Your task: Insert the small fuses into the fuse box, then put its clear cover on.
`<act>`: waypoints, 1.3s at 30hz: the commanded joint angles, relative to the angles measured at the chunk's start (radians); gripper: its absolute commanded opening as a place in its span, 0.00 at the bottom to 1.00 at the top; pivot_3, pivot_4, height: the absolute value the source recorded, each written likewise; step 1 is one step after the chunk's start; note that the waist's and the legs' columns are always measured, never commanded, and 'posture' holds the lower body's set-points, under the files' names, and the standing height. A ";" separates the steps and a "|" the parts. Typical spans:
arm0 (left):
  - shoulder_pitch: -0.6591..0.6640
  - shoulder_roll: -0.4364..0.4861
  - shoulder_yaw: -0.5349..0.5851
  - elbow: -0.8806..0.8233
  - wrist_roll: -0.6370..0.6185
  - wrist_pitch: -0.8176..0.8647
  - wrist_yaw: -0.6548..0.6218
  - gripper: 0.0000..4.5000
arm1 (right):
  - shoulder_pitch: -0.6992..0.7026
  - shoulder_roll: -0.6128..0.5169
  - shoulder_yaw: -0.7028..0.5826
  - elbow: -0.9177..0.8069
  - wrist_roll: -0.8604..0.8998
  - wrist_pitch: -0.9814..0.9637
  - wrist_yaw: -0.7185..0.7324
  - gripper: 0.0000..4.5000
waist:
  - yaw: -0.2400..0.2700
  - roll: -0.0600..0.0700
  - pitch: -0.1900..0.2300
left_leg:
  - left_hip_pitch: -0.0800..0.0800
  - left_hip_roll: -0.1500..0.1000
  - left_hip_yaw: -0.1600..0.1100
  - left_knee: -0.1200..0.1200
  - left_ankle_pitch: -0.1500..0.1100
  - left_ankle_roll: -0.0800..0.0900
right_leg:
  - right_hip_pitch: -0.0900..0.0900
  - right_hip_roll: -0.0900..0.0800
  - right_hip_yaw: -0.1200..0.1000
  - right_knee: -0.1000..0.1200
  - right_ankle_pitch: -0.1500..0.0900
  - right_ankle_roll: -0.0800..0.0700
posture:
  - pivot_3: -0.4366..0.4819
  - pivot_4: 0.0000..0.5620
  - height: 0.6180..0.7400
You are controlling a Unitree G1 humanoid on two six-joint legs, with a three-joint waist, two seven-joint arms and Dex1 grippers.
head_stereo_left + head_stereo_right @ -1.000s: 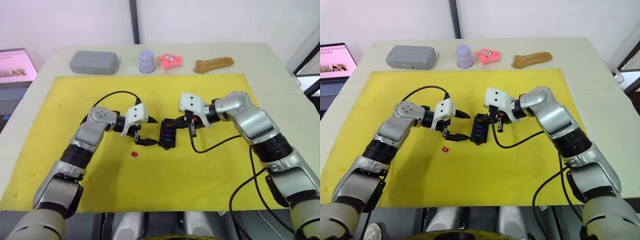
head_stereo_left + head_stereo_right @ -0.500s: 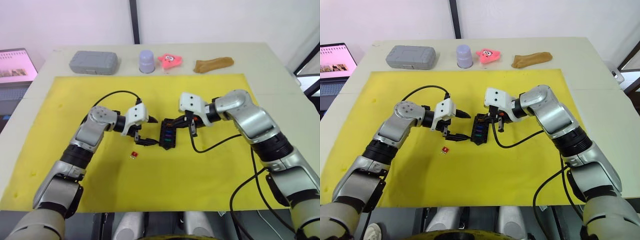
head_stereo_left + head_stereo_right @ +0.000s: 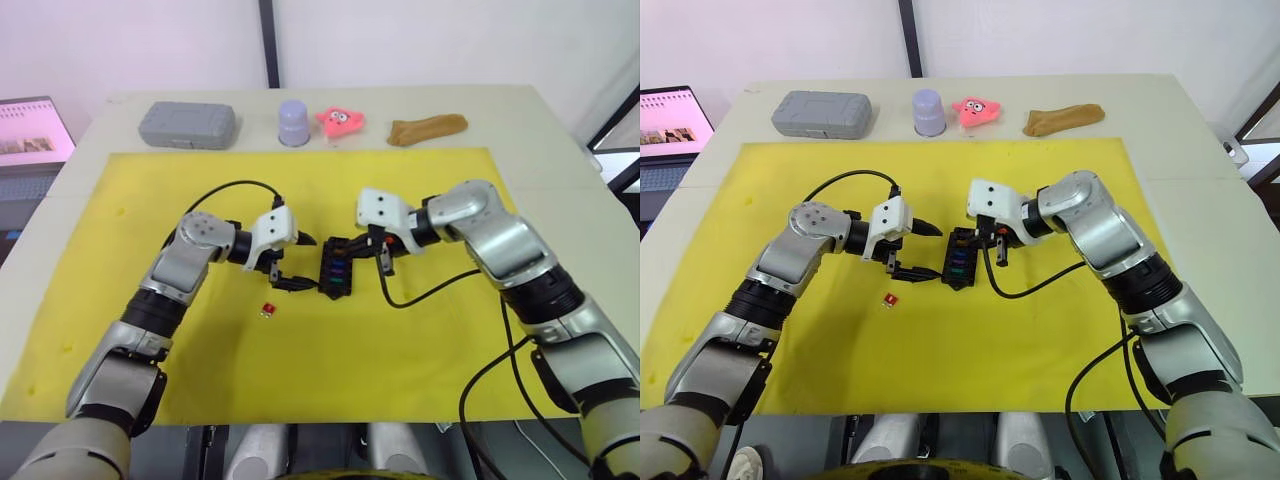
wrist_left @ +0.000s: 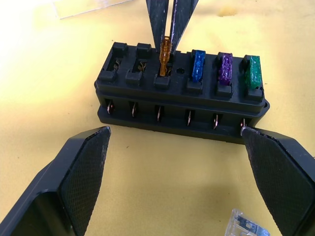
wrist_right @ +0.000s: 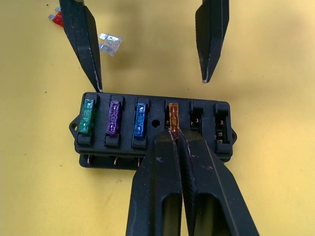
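The right gripper (image 5: 173,135) has its two black fingers pinched together on the small amber blade fuse (image 5: 173,115), which stands upright with its lower end in the fourth slot of the small black rectangular plastic fuse box (image 5: 155,129), counted from the end with the green fuse. The fuse rises higher than its neighbours, so it looks only partly seated, though that is hard to judge.

Three more small blade fuses sit low in their slots beside it: blue (image 5: 140,120), purple (image 5: 113,119) and green (image 5: 87,117). The two slots on the amber fuse's other side (image 5: 208,118) are empty.

The left gripper (image 4: 172,162) is spread wide, holding nothing, its fingers standing off either end of the fuse box on the side facing away from the right gripper; one fingertip (image 5: 98,84) lies just beside the green-fuse corner, and whether it touches I cannot tell.

The box lies on the yellow mat (image 3: 400,370) between the two grippers. Near the left gripper, on the mat, lie a pale grey translucent blade fuse (image 5: 110,43) and a small red blade fuse (image 3: 268,309). The edge of the small transparent plastic cover (image 4: 88,6) shows on the mat beyond the box in the left wrist view.

On the table (image 3: 560,160) past the mat are a grey plastic case (image 3: 187,125), a lavender cup (image 3: 293,122), a pink toy (image 3: 339,121) and a brown cloth-like piece (image 3: 427,129).
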State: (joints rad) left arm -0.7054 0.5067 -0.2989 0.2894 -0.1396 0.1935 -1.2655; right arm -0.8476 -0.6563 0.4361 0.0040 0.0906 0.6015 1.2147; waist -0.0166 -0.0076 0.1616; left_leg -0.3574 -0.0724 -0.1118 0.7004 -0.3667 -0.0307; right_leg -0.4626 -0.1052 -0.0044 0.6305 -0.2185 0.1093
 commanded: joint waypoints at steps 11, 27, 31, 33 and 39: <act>0.004 0.004 0.012 -0.063 -0.005 0.008 -0.002 0.99 | -0.020 0.009 0.030 0.016 -0.062 -0.014 0.009 0.00 | -0.001 0.000 0.000 | 0.001 0.000 0.000 0.000 0.000 0.000 | 0.000 0.000 0.000 0.000 0.000 0.000 | 0.48 0.27 1.00; 0.012 0.011 0.016 -0.062 -0.005 0.006 -0.001 0.99 | -0.037 0.039 0.056 -0.015 -0.102 0.131 -0.032 0.00 | -0.001 0.000 -0.001 | 0.002 0.000 0.000 0.000 0.000 0.000 | 0.001 0.000 0.000 0.000 0.000 0.000 | 0.48 0.27 1.00; 0.017 0.019 0.019 -0.063 -0.006 0.004 -0.005 0.99 | -0.027 0.042 0.063 -0.047 -0.107 0.156 -0.042 0.00 | -0.003 0.000 -0.001 | 0.002 0.000 0.000 0.000 0.000 0.000 | 0.001 0.000 0.000 0.001 0.000 0.000 | 0.48 0.27 1.00; 0.017 0.020 0.021 -0.063 -0.007 0.005 -0.005 0.99 | -0.022 0.043 0.067 -0.061 -0.108 0.165 -0.047 0.00 | -0.003 0.000 -0.001 | 0.002 0.000 0.000 0.000 0.000 0.000 | 0.001 0.000 0.000 0.001 0.000 0.000 | 0.48 0.27 1.00; 0.018 0.025 0.025 -0.062 -0.008 0.003 -0.002 0.99 | -0.019 0.043 0.071 -0.087 -0.109 0.189 -0.057 0.00 | -0.003 0.000 -0.001 | 0.002 0.000 0.000 0.000 0.000 0.000 | 0.001 0.000 0.000 0.001 0.000 0.000 | 0.48 0.27 1.00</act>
State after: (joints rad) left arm -0.6798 0.5211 -0.2983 0.2627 -0.1399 0.2080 -1.2669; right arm -0.8824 -0.6170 0.4789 -0.0763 0.0017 0.7774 1.1772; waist -0.0197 -0.0072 0.1610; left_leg -0.3558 -0.0721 -0.1120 0.7003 -0.3666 -0.0308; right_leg -0.4617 -0.1050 -0.0044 0.6312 -0.2185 0.1093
